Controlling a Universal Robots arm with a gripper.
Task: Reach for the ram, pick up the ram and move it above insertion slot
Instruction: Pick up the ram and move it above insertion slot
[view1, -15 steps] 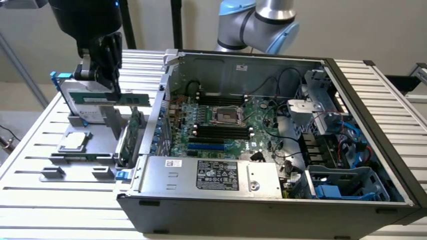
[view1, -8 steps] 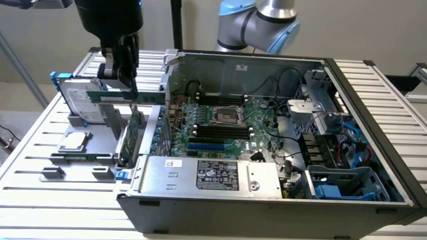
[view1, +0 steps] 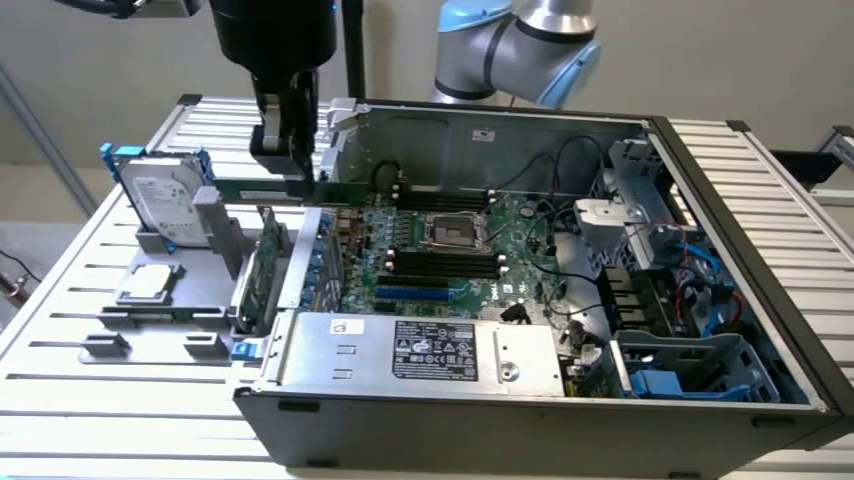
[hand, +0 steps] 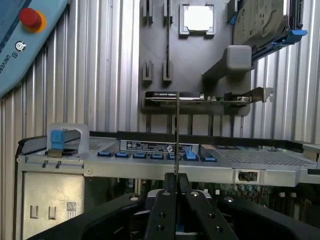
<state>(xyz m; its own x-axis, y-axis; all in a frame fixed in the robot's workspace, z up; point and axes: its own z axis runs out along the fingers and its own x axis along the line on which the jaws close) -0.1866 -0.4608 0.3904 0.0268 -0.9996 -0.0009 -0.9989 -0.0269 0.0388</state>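
Already the ram (view1: 260, 189) is off its rest and in the air, a long thin green stick held level over the rear left corner of the open computer case (view1: 747, 300) as the exterior view shows it. The fingers (view1: 284, 135) are clamped on it near its middle, the stick reaching out toward the exterior view's left and right. In the wrist view the ram (hand: 176, 135) shows edge-on as a thin line rising from between the closed fingers (hand: 165, 210).

By my judgement the picking up is done and the carrying step is in hand: the stick is lifted but not yet over the black memory slots (view1: 447, 264) on the motherboard (view1: 514, 225), which lie well apart from it, nearer the middle of the case beside the processor socket (view1: 449, 232).

What remains calls for the stick to be brought in line with a slot's length and kept level, clear of the case wall and the upright green card (view1: 264, 260) at the case's left side.

Out on the bench (view1: 80, 400), toward its left edge, a grey holder carries a hard drive (view1: 163, 205) and a processor chip (view1: 144, 283).
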